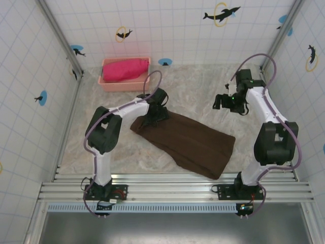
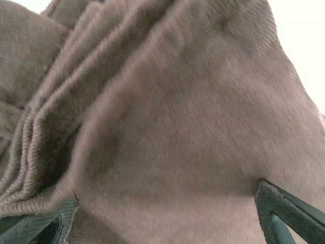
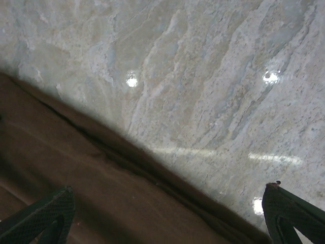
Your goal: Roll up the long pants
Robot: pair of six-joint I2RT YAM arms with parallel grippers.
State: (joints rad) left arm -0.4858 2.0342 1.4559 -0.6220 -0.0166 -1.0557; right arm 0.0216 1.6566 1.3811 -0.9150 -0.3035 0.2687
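The long pants (image 1: 185, 142) lie folded on the bench (image 1: 198, 84). The left gripper (image 1: 152, 118) sits on their far-left end and the right gripper (image 1: 227, 104) hangs beyond their far edge, both with jaws wide apart. A closing pinch may catch only some layers, skewing the roll; the left wrist view resolves those stacked edges (image 2: 28, 162), which from above read as one flat slab.

No legible text anywhere

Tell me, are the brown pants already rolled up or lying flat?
Lying flat, not rolled. The pants lie as one long strip across the table; only the end at the left pincer looks bunched up.
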